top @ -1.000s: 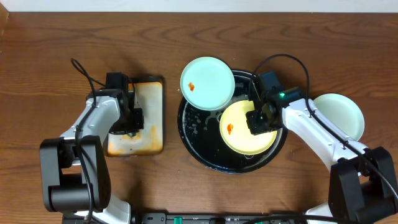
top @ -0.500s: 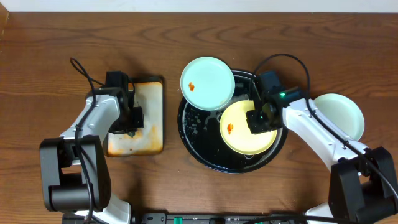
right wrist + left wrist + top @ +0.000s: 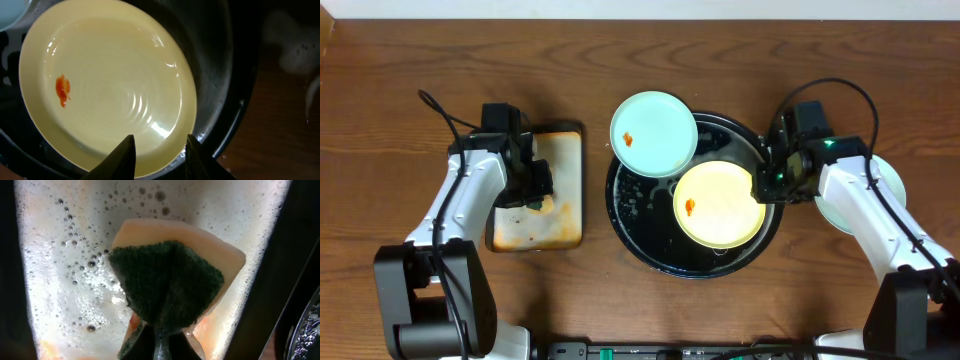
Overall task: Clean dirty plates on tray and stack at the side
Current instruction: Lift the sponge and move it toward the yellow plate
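A pale yellow plate (image 3: 720,205) with an orange smear (image 3: 62,90) lies flat in the round black tray (image 3: 630,230). My right gripper (image 3: 765,188) hovers at the plate's right edge, open, one finger over the yellow plate (image 3: 110,85) and the other over the tray (image 3: 220,75). A mint plate (image 3: 653,133) with an orange smear rests tilted on the tray's upper-left rim. Another mint plate (image 3: 888,180) sits on the table to the right, partly hidden by my right arm. My left gripper (image 3: 532,190) is shut on a green-faced orange sponge (image 3: 167,285) above foamy water.
The rectangular orange-stained metal pan (image 3: 560,225), holding foam and bubbles, stands left of the tray under my left gripper. A black cable loops above each arm. Bare wooden table surrounds everything.
My right gripper has drawn back to the right, from over the yellow plate to its right rim. The left arm has shifted slightly up and forward with the sponge.
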Motion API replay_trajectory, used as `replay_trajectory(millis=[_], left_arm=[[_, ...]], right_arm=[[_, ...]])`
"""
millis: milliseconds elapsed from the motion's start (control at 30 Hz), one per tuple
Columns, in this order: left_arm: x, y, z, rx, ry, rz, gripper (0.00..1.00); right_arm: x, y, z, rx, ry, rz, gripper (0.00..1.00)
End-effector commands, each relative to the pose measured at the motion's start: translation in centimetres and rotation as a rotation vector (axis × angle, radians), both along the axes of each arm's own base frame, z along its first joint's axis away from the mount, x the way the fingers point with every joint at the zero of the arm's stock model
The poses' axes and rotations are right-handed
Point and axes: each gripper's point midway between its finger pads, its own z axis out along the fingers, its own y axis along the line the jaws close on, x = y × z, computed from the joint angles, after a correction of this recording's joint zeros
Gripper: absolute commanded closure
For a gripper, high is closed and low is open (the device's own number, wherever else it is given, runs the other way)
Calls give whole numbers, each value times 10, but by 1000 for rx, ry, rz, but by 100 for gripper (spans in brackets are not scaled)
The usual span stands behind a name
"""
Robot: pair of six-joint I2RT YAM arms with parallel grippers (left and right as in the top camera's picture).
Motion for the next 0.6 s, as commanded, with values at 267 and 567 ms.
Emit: replay_trajectory(millis=[267, 567], left_arm=[[3, 11, 5, 62, -14, 24, 93], [-1, 16, -23, 97, -9, 28, 92]], right_arm=[[-10, -11, -43, -42, 156, -33, 73], [-12, -16, -57, -77, 189, -26, 78]])
